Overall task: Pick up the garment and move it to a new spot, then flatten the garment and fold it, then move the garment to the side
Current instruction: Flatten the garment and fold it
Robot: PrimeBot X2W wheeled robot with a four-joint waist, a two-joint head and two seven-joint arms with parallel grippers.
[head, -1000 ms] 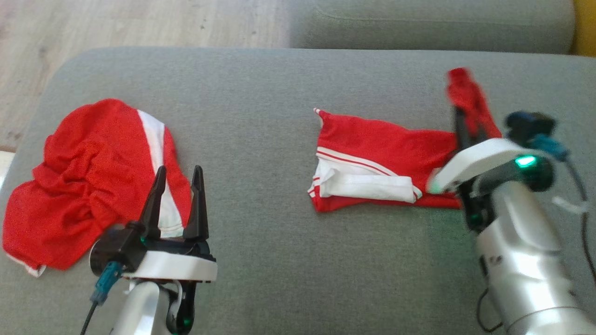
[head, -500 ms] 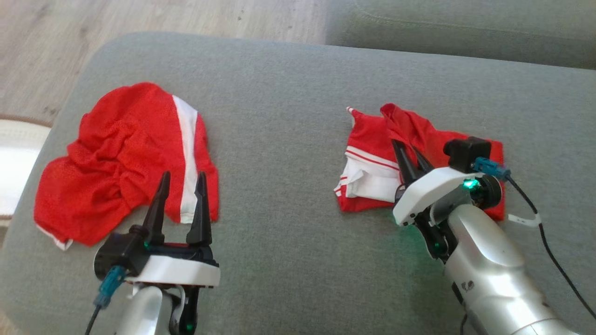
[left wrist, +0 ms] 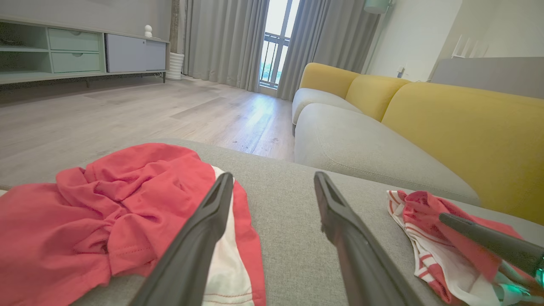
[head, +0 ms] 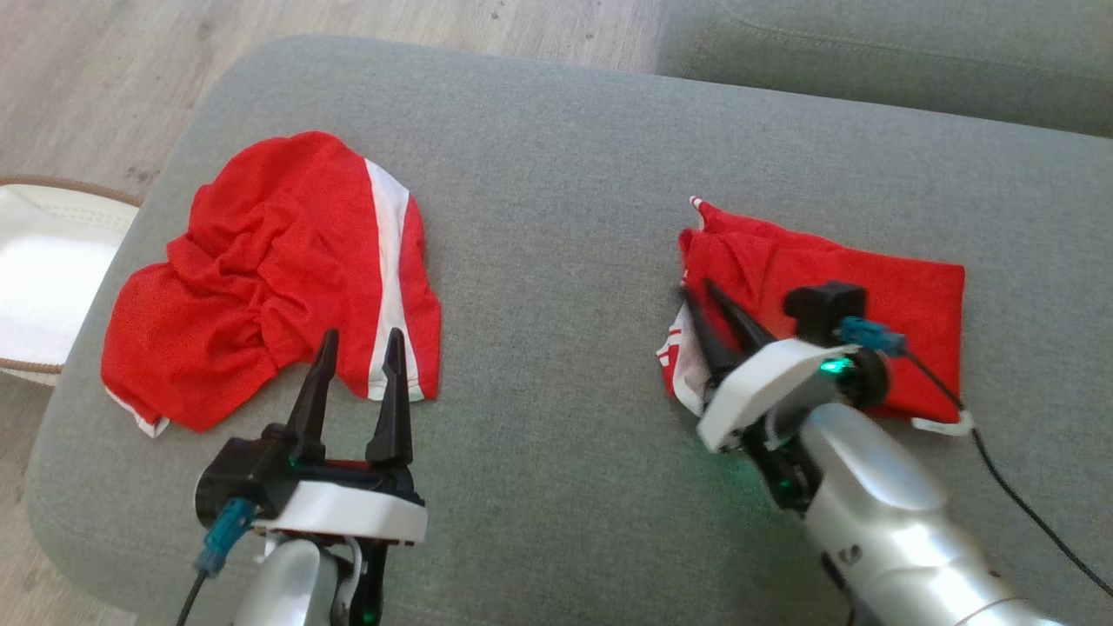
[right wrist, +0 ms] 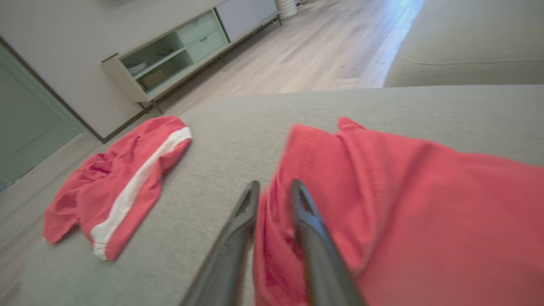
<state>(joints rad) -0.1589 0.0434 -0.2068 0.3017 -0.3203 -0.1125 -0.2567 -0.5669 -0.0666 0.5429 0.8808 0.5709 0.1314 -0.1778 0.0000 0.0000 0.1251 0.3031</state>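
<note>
The garment point(head: 869, 287) is red with white trim and lies folded on the right half of the grey cushion point(head: 556, 174). A red layer covers most of it, with white showing at its left edge. My right gripper point(head: 700, 289) is low over that left edge, jaws narrow with red cloth between them point(right wrist: 274, 185). The garment point(right wrist: 403, 191) spreads to the right of the fingers. My left gripper point(head: 361, 335) hovers open at the front left, holding nothing point(left wrist: 272, 178). The garment point(left wrist: 420, 208) also appears at the left wrist view's right side.
A second red garment point(head: 269, 261) with a white stripe lies crumpled on the cushion's left part, just beyond my left fingers point(left wrist: 106, 199). A white, brown-rimmed object point(head: 43, 261) sits on the wooden floor at left. A grey sofa seat point(head: 869, 52) lies behind.
My right gripper carried the raised red end leftward and down, laying it over the white part. The head camera shifted. My left arm moved slightly, open.
</note>
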